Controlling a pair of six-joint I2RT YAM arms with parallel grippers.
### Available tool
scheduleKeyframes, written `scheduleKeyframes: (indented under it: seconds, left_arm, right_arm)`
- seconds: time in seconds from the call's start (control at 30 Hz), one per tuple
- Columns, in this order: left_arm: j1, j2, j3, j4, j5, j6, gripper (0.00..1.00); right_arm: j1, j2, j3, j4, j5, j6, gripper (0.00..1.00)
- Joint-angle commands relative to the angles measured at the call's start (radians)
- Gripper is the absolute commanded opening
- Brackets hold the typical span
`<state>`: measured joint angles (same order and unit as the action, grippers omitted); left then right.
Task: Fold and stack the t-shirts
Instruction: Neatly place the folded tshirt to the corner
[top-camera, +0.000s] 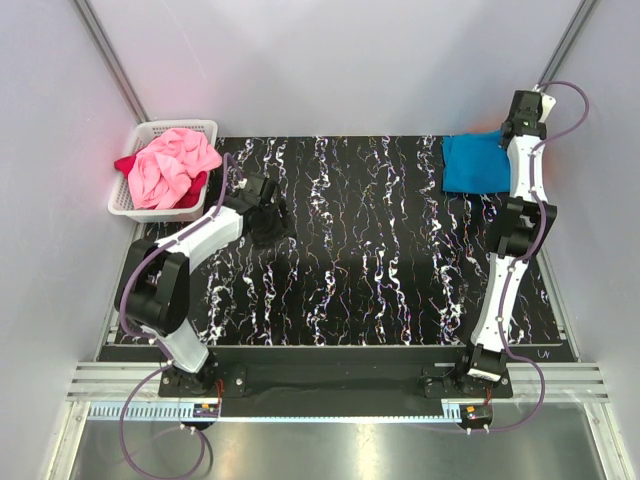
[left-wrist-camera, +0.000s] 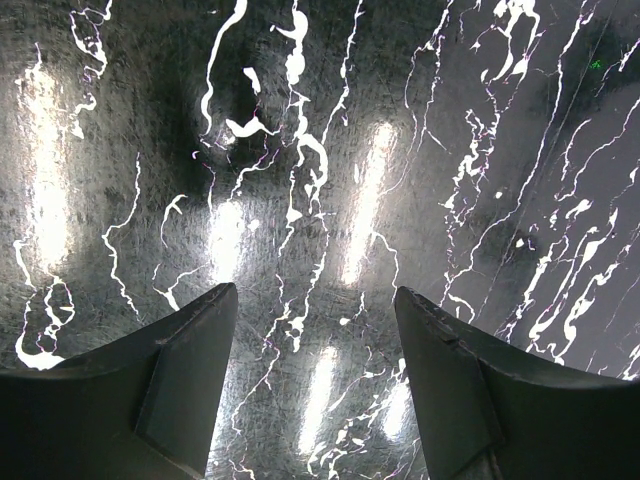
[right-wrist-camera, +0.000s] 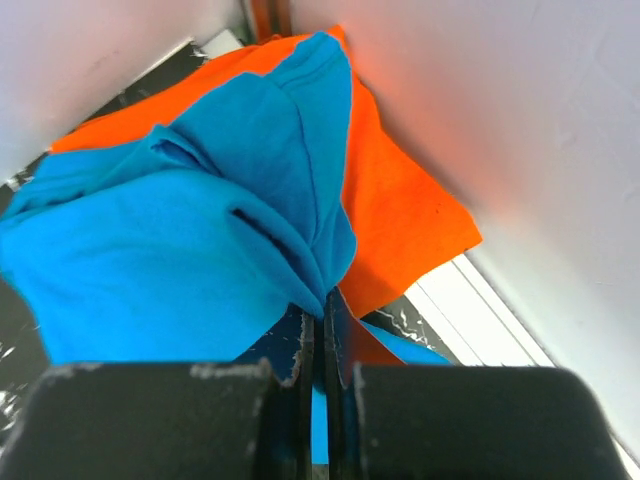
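Note:
A turquoise t-shirt (top-camera: 474, 163) lies folded at the table's back right corner, on top of an orange t-shirt (right-wrist-camera: 400, 205) that shows beside and beneath it. My right gripper (right-wrist-camera: 322, 300) is shut on a fold of the turquoise t-shirt (right-wrist-camera: 170, 250), close to the right wall; in the top view this gripper (top-camera: 515, 125) sits at the shirt's right edge. A pink t-shirt (top-camera: 172, 165) is heaped in the basket over a dark red t-shirt (top-camera: 192, 192). My left gripper (left-wrist-camera: 314, 292) hangs open above bare tabletop, to the right of the basket in the top view (top-camera: 270, 220).
The white lattice basket (top-camera: 145, 130) stands at the back left corner. The black marbled table (top-camera: 360, 260) spans the space between the arms. Grey walls close in on the left, back and right, with the right wall (right-wrist-camera: 520, 120) very near my right gripper.

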<state>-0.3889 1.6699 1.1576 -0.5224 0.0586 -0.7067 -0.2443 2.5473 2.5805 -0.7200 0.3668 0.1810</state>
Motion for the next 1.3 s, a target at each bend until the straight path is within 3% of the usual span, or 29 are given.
scheduleKeyframes:
  seconds: [0.0, 0.3, 0.73, 0.77, 0.87, 0.9, 0.93, 1.07, 1.27]
  left_arm:
    - [0.004, -0.002, 0.048, 0.019, 0.017, 0.013, 0.69]
    - [0.004, 0.01, 0.051, 0.013, 0.006, 0.016, 0.69]
    - [0.002, 0.063, 0.083, 0.013, 0.018, 0.016, 0.69]
    - [0.001, 0.063, 0.083, 0.013, 0.018, 0.015, 0.69]
    - [-0.001, 0.067, 0.086, 0.013, 0.018, 0.018, 0.7]
    - [-0.004, 0.067, 0.086, 0.013, 0.014, 0.024, 0.71]
    - [-0.007, 0.065, 0.085, 0.013, 0.007, 0.026, 0.72]
    - [-0.016, 0.047, 0.083, 0.013, -0.031, 0.045, 0.79]
    - [-0.041, 0.021, 0.079, 0.013, -0.085, 0.067, 0.84]
  right_arm:
    - [-0.006, 0.004, 0.032, 0.076, 0.124, 0.018, 0.0]
    - [-0.03, -0.01, 0.038, 0.155, 0.234, 0.066, 0.0]
    - [-0.05, 0.057, 0.043, 0.212, 0.241, 0.049, 0.01]
    - [-0.05, 0.053, 0.021, 0.211, 0.238, 0.055, 0.17]
    - [-0.05, 0.039, -0.013, 0.211, 0.196, 0.064, 0.42]
    - [-0.05, 0.034, -0.016, 0.212, 0.183, 0.066, 0.61]
    - [-0.05, 0.03, -0.022, 0.212, 0.176, 0.067, 0.67]
    - [-0.05, -0.018, -0.054, 0.212, 0.11, 0.043, 0.78]
    - [-0.049, -0.151, -0.186, 0.195, 0.066, 0.058, 0.8]
